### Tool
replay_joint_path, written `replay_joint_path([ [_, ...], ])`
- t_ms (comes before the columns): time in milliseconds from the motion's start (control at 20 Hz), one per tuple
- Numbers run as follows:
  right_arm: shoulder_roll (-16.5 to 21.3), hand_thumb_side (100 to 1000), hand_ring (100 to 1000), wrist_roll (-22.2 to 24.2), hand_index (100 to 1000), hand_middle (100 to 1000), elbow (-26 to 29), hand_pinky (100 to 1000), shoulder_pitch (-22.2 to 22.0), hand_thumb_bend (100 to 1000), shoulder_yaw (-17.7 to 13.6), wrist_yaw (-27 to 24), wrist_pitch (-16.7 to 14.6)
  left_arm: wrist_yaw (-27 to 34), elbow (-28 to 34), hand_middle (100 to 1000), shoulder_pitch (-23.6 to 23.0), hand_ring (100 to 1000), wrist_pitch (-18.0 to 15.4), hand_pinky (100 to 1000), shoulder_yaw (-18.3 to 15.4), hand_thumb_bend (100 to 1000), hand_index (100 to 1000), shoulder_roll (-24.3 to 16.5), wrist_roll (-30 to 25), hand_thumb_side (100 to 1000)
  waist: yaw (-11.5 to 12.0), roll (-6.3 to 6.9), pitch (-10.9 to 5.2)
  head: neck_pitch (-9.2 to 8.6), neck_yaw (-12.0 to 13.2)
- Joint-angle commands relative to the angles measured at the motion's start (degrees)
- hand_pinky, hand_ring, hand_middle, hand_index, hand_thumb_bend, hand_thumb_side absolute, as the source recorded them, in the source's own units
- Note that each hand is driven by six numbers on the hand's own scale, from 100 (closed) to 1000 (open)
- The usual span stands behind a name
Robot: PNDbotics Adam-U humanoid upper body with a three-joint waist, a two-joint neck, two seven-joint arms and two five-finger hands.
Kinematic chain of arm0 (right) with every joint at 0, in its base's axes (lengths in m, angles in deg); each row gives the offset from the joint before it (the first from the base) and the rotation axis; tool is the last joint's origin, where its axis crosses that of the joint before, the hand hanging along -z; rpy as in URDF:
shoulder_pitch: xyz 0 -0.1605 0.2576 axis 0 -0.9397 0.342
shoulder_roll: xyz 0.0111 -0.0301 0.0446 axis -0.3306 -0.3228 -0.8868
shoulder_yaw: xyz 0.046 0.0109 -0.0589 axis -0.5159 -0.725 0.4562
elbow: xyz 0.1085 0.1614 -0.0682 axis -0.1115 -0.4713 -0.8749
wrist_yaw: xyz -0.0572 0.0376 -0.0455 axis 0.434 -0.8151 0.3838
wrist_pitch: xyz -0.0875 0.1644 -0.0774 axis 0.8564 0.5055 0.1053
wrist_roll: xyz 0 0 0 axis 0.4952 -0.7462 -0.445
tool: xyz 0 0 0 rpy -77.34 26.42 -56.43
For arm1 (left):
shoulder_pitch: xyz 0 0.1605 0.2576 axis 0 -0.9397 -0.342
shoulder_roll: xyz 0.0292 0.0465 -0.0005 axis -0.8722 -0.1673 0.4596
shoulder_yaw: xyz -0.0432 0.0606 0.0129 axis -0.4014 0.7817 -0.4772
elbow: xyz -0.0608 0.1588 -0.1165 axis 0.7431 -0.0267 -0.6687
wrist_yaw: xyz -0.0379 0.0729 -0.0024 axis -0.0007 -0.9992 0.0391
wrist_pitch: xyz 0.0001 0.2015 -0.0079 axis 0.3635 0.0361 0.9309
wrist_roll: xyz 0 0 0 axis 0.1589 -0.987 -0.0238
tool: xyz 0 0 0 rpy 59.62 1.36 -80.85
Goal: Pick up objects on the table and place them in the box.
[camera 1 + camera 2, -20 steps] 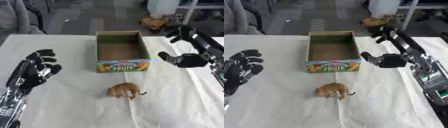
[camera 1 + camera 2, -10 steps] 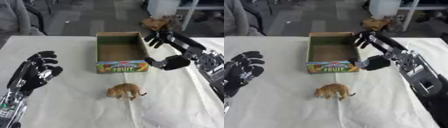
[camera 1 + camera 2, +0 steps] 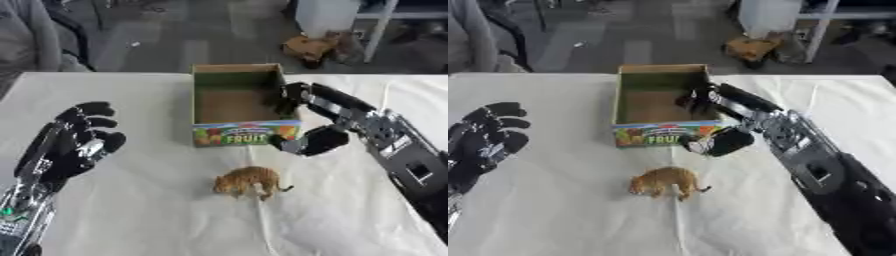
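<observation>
A small orange-brown toy animal (image 3: 248, 181) stands on the white cloth in front of the box. The cardboard box (image 3: 239, 133) is open at the top, green inside, with a fruit picture on its front wall. My right hand (image 3: 317, 140) reaches in from the right and hovers at the box's front right corner. Its fingers (image 3: 293, 94) spread over the right wall and its thumb points left across the front wall. It is open and holds nothing. My left hand (image 3: 72, 146) rests open at the left, fingers up, apart from everything.
The white cloth (image 3: 140, 215) covers the table. Beyond the far edge the floor holds a brown object (image 3: 311, 47), a white cabinet (image 3: 332, 17) and a chair (image 3: 39, 35) at the upper left.
My right hand has swept left and down from the right side of the table to the box's front right corner, nearer the toy. The left hand and the toy stayed put.
</observation>
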Motion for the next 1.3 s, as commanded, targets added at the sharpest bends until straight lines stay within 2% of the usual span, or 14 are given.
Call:
replay_joint_path([
  [50,-0.7,281,734,0.3,846,757,-1.4,691,1.2,314,0.1,2.0,-1.1,-0.1,0.6,684,1.1,695,-0.1,613,0.0,797,775,-0.4,-0.3,393,0.1,0.13,-0.93,-0.11,0.1],
  [400,-2.5,287,727,0.6,841,750,-3.7,687,1.0,302,0.9,3.8,-2.6,-0.1,0.4,684,1.1,696,-0.1,613,0.1,794,776,-0.2,-0.4,394,0.2,0.04,-0.97,0.18,0.2],
  [950,-3.7,295,711,0.6,830,734,-7.5,682,0.0,300,1.3,5.9,-3.6,-0.2,0.2,685,1.2,697,-0.1,613,0.1,789,776,0.0,-0.5,396,0.5,-0.26,-0.86,2.82,1.2],
  [1300,-4.2,300,704,0.7,826,727,-9.7,681,-0.2,303,1.4,7.5,-4.5,-0.1,0.2,686,1.1,697,-0.1,613,0.1,787,776,0.0,-0.6,397,0.6,-0.36,-0.79,3.66,1.5],
])
